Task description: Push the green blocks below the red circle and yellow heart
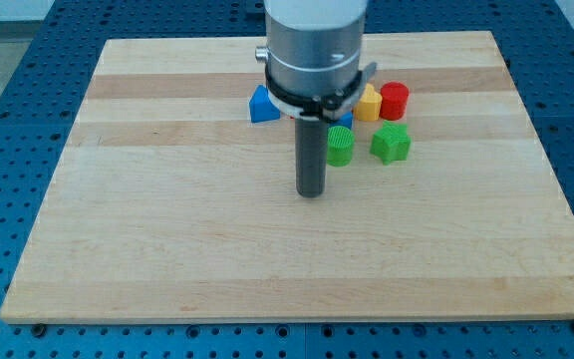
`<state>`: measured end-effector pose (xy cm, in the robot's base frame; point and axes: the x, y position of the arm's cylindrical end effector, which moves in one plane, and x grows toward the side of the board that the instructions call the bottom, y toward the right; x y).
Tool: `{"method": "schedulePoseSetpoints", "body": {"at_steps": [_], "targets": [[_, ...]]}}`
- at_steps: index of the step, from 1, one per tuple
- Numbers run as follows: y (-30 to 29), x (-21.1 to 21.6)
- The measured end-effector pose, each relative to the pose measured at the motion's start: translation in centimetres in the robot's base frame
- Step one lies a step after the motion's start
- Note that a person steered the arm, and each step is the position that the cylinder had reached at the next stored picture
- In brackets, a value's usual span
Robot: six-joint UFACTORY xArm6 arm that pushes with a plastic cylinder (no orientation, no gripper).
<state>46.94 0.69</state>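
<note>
My tip [312, 193] rests on the wooden board [167, 249] at frame centre, holding nothing, just lower-left of the green cylinder [340, 146]. The green star block [391, 143] sits beside it, below the red cylinder [395, 101] and yellow block [369, 102]. A blue block [261, 105] lies upper left; no writing is legible.

The arm's housing [315, 50] hides part of the blue block [262, 105] and yellow block [369, 102].

We see a light wooden bench [167, 239] with pale and darker stripes running across it. It sits on a blue metal floor plate [8, 130] full of little round holes in neat rows. Soft, even light falls on everything.
</note>
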Motion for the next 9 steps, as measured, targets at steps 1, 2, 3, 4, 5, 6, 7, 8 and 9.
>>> {"method": "schedulePoseSetpoints", "body": {"at_steps": [1,2,3,4,5,6,7,8,9], "targets": [[0.0,-3.7],[0.1,-3.7],[2.9,-3.6],[3.4,-3.6],[3.9,-3.7],[4.2,-6.2],[4.2,-6.7],[4.2,-6.0],[4.5,-2.2]]}}
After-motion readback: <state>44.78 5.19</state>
